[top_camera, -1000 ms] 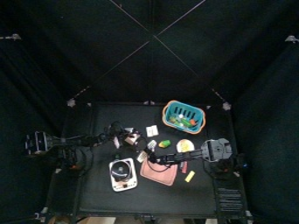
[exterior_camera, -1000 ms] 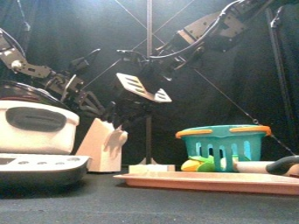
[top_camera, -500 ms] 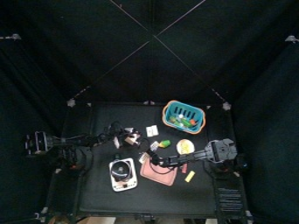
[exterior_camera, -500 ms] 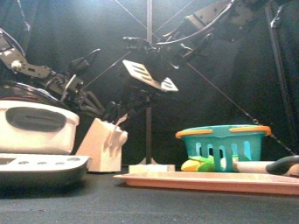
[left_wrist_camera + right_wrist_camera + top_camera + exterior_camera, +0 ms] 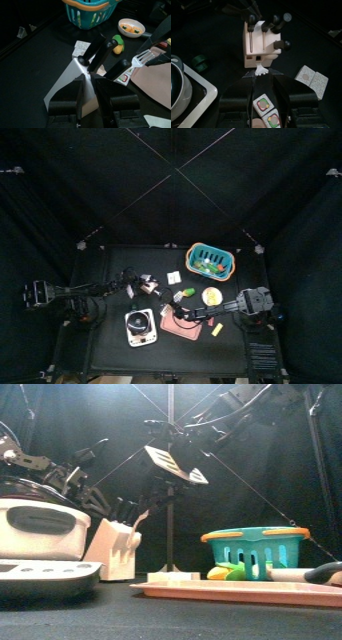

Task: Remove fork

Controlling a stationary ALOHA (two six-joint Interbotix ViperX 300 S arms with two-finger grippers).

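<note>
The right hand (image 5: pixel 256 80) pinches the white fork (image 5: pixel 258 71), its tines pointing toward the knife block (image 5: pixel 261 42) just beyond.

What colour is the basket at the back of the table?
Teal with an orange rim, the basket shows best in the front view.

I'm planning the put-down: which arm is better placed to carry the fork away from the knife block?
Right. The right pincer grips the fork, raised above the knife block. The left pincer is down at the block, with no fork.
</note>
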